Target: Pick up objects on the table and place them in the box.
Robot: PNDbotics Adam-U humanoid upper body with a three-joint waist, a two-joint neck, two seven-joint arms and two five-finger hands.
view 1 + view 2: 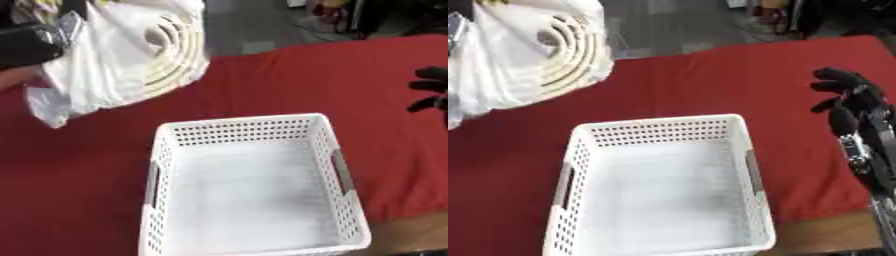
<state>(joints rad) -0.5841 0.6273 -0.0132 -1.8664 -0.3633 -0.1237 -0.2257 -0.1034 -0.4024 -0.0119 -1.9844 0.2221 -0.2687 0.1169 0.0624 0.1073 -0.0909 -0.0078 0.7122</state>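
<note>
A white plastic bag (122, 55) holding cream coiled tubing hangs in the air at the upper left, above the red table and left of the box's far corner. My left hand (33, 44), black, is shut on the bag's left side. The white perforated box (325, 131) stands in the lower middle with nothing inside. At the right edge my right hand (849, 95) hovers over the red cloth, fingers relaxed and holding nothing.
A red cloth (306, 80) covers the table; its front edge and a strip of wood (824, 235) show at the lower right. Beyond the far edge lie grey floor and dark clutter (798, 17).
</note>
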